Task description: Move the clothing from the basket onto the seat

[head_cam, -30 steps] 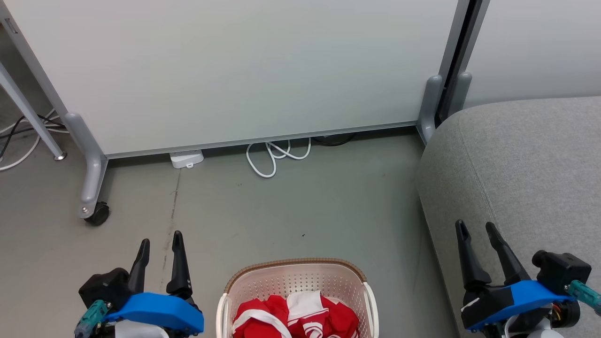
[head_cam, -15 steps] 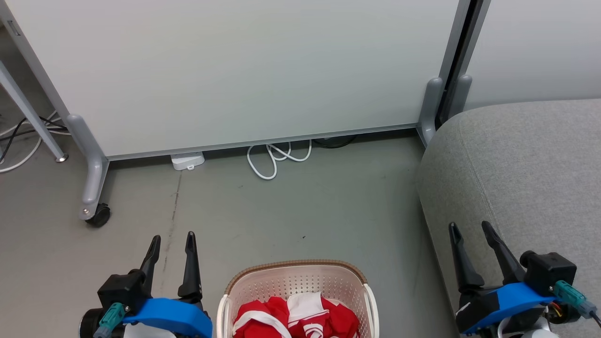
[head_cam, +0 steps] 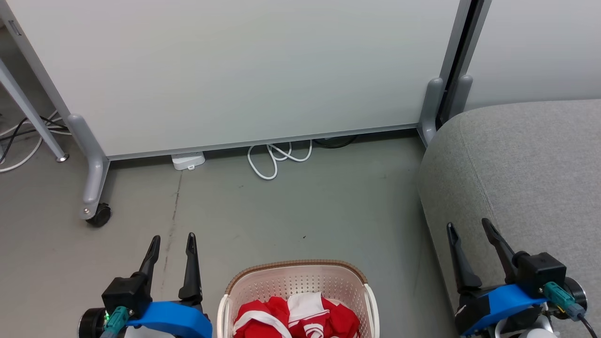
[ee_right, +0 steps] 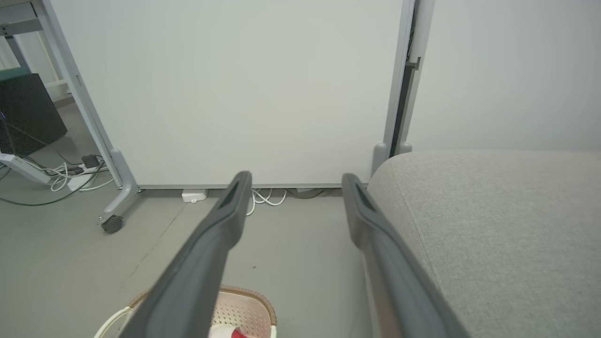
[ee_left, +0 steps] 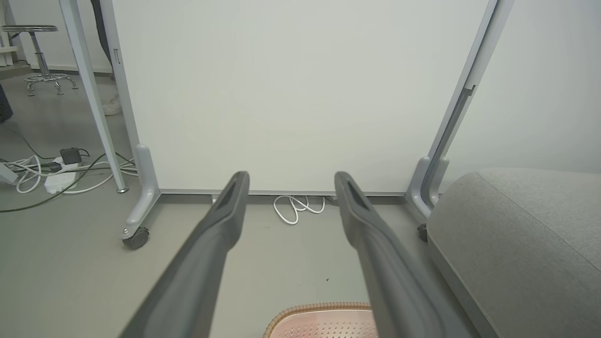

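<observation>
The cream basket (head_cam: 296, 281) with a brown rim stands on the floor at the bottom middle of the head view. Red clothing (head_cam: 296, 319) with white stripes lies bunched inside it. The grey seat (head_cam: 521, 169) fills the right side. My left gripper (head_cam: 173, 238) hangs open to the left of the basket, nothing between its fingers. My right gripper (head_cam: 469, 224) is open too, over the seat's front edge, right of the basket. In the left wrist view the basket's rim (ee_left: 319, 310) shows under the open left gripper (ee_left: 291, 176). The right wrist view has the basket (ee_right: 244, 305) low down and the seat (ee_right: 497, 211) beside the open right gripper (ee_right: 296, 177).
A white partition panel (head_cam: 235, 70) on castors (head_cam: 98, 215) closes off the far side. A white cable (head_cam: 274, 157) and a small white box (head_cam: 188, 160) lie at its foot. More cables (head_cam: 23, 136) lie at the far left. Bare grey floor lies between basket and panel.
The left gripper has shifted right, closer to the basket, and the right gripper has slipped a little left and back. Both stay open. The view has tilted slightly.
</observation>
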Robot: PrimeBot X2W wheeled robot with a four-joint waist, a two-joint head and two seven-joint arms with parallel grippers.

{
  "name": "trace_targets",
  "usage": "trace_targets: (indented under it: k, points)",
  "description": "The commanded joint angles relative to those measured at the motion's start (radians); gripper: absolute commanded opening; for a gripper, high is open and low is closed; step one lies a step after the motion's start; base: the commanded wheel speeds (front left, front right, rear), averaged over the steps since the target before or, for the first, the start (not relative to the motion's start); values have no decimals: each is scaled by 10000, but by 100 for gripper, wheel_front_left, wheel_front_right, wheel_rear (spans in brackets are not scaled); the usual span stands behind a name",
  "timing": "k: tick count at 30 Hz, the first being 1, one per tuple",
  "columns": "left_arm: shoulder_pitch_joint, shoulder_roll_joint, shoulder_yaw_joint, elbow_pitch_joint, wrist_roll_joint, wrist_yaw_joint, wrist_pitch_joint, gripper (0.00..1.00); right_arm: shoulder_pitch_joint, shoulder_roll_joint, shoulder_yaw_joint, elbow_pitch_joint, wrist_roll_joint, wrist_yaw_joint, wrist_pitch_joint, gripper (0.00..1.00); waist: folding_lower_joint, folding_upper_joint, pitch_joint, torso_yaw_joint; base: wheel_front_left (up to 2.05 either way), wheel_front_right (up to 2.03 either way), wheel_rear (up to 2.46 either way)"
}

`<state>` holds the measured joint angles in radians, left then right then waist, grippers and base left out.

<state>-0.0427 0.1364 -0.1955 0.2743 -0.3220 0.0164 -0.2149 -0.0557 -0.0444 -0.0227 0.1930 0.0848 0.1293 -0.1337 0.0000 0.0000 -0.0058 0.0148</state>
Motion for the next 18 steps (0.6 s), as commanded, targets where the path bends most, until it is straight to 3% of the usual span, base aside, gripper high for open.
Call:
trace_targets:
  k: [1,18]
  points:
    - [-7,16,44,-8,217,-57,-93,100,-23,-75,-19,-90,-242,19,-92,100,0,0,0,0,0,0,0]
    - [-7,-304,483,348,724,-484,-408,100,-4,-81,-138,-153,-1345,22,-513,100,0,0,-13,4,0,0,0]
